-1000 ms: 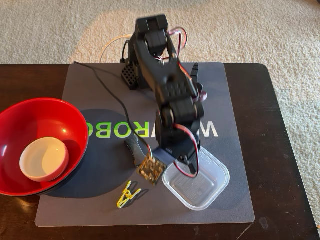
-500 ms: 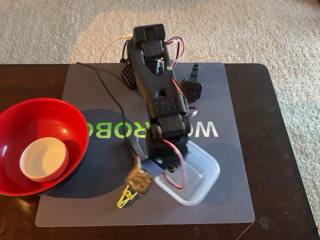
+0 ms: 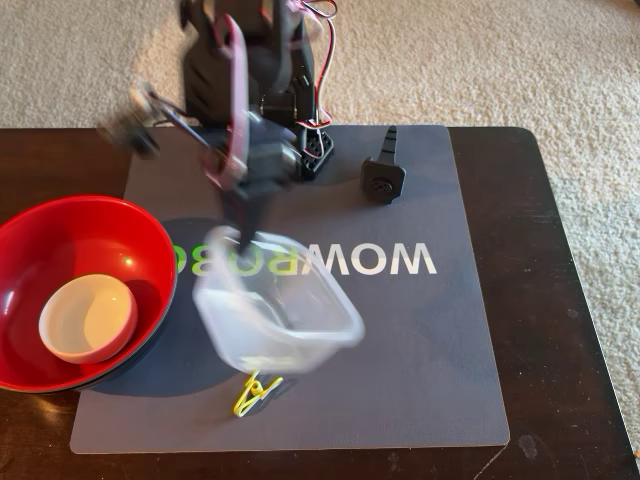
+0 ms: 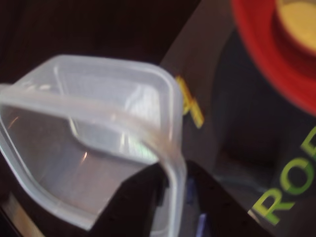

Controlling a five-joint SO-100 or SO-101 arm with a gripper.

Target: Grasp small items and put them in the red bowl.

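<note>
My gripper (image 3: 240,232) is shut on the rim of the clear square plastic container (image 3: 276,308), which hangs tilted and motion-blurred above the mat. In the wrist view the container (image 4: 84,148) fills the left, its rim pinched between the jaws of the gripper (image 4: 171,193). The red bowl (image 3: 110,215) sits at the left with the small white bowl (image 3: 88,318) inside it; both show in the wrist view, red bowl (image 4: 266,54) and white bowl (image 4: 298,12), at the top right. A tiny yellow clip (image 3: 255,392) lies on the mat just below the container, clip (image 4: 190,104). A black boxy part with a ridged stem (image 3: 383,172) lies at the back.
A grey mat (image 3: 450,350) with WOWROBO lettering covers the dark wooden table (image 3: 570,300). The arm's base (image 3: 290,120) and its wires stand at the mat's back edge. Carpet lies beyond the table.
The arm has swung up and to the left, lifting the clear container off the mat's front right and carrying it toward the red bowl. The yellow clip stayed put.
</note>
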